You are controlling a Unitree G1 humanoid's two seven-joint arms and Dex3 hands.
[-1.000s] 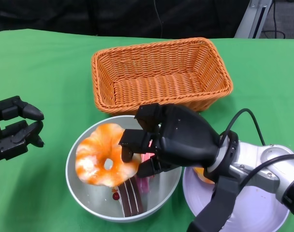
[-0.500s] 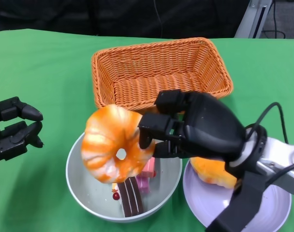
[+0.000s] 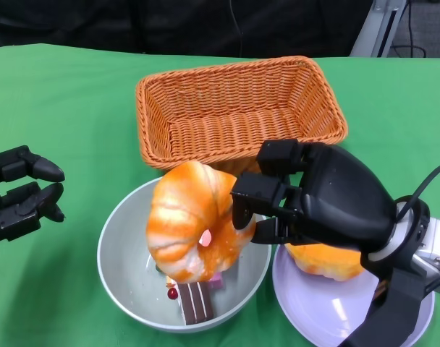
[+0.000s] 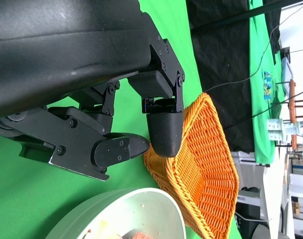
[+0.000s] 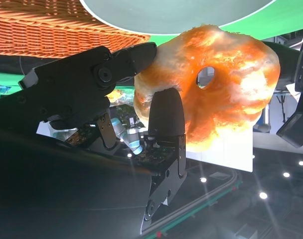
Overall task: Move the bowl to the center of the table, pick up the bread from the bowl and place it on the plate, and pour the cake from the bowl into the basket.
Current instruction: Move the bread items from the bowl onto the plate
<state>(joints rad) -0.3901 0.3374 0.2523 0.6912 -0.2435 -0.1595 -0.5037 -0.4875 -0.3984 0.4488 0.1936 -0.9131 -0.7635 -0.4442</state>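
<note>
My right hand holds an orange ring-shaped bread in the air above the grey bowl; in the right wrist view its fingers pinch the bread. A brown and pink cake slice lies in the bowl under the bread. The light purple plate sits right of the bowl with another orange bread on it. Behind the bowl stands the orange wicker basket. My left hand hovers left of the bowl, fingers curled around nothing.
Green cloth covers the table. The left wrist view shows the basket and the bowl rim beyond my left hand's fingers. A black cable loops off my right forearm.
My right hand has lifted the ring bread out of the bowl and carried it right, toward the plate. The left hand has stayed put.
</note>
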